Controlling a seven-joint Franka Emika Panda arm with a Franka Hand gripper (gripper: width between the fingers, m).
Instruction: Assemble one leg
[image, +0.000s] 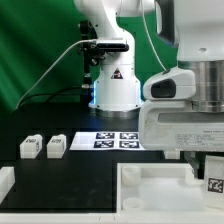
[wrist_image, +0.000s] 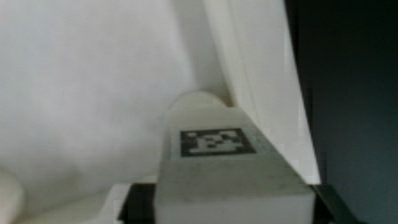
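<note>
Gripper (wrist_image: 222, 200) clamped on a leg (wrist_image: 217, 150), hanging over the tabletop (image: 150, 185) corner; next, I judge, it must seat and twist the leg in.

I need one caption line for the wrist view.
Gripper holding a small white plastic leg block with a square marker tag against a white surface.

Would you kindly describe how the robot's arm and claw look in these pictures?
The arm is glossy white with rounded, chunky segments and silver joint bands. A thin pale cable runs down it to the claw's housing. A triangular warning sticker marks the lower casing of the other arm in the background. The claw hangs from a boxy white housing; its fingers are dark.
</note>
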